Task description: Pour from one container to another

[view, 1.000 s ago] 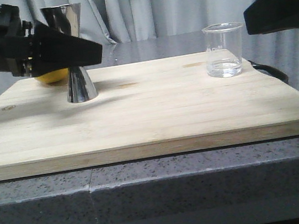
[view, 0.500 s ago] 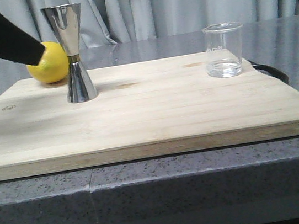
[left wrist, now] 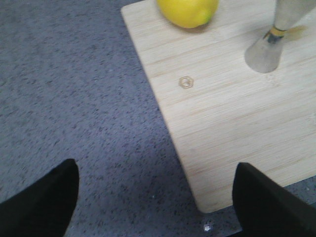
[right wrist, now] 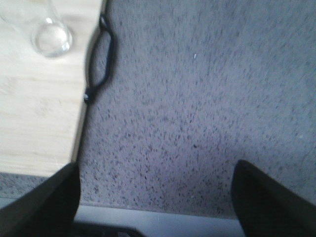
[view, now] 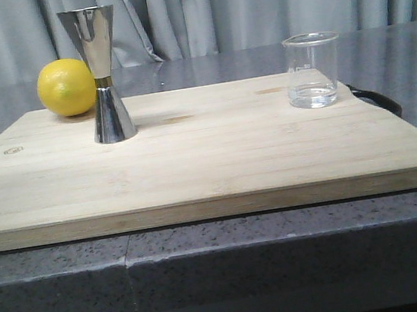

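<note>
The clear glass beaker (view: 313,70) stands upright at the back right of the wooden board (view: 208,156), a little clear liquid in its bottom; its base (right wrist: 51,38) also shows in the right wrist view. The steel jigger (view: 103,74) with a gold waist band stands upright at the back left, and its lower cone (left wrist: 269,47) shows in the left wrist view. My left gripper (left wrist: 157,196) hangs open over the grey counter beside the board's left front corner. Off the board's right edge my right gripper (right wrist: 157,197) is open above the counter. Neither holds anything, and neither shows in the front view.
A yellow lemon (view: 66,87) rests behind and left of the jigger. A black loop handle (right wrist: 101,54) sticks out from the board's right edge. The grey speckled counter (view: 222,255) surrounds the board, with a grey curtain behind.
Both arms have drawn back out of the front view, the left one uncovering the lemon and the jigger. Beaker and jigger have not moved.
</note>
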`<state>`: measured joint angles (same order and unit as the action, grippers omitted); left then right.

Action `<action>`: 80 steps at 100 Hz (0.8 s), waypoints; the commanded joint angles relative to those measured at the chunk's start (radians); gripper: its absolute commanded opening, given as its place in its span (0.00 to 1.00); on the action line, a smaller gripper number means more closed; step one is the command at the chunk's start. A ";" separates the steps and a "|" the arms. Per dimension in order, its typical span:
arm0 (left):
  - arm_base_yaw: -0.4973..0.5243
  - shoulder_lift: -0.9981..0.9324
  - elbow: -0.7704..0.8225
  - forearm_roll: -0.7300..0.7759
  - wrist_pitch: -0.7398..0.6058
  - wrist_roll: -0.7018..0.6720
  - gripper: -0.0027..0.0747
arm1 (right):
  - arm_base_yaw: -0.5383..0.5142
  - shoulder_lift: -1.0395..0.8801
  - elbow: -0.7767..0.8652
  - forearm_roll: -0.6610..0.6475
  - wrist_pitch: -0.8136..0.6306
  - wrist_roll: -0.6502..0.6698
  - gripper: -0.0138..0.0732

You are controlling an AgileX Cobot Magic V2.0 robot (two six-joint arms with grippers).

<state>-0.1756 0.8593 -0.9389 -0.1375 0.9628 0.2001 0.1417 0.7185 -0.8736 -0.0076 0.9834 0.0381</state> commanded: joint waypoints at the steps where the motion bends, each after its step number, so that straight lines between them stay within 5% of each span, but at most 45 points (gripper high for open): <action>1: -0.008 -0.081 0.013 0.063 -0.045 -0.117 0.79 | -0.004 -0.064 -0.014 -0.018 -0.092 0.006 0.75; 46: -0.008 -0.345 0.221 0.069 -0.275 -0.186 0.77 | -0.004 -0.327 0.147 -0.016 -0.259 0.007 0.72; 80: -0.008 -0.343 0.242 0.066 -0.297 -0.186 0.19 | -0.004 -0.332 0.147 -0.016 -0.271 0.007 0.26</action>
<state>-0.1756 0.5127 -0.6716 -0.0609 0.7464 0.0252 0.1417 0.3797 -0.7028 -0.0098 0.7924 0.0448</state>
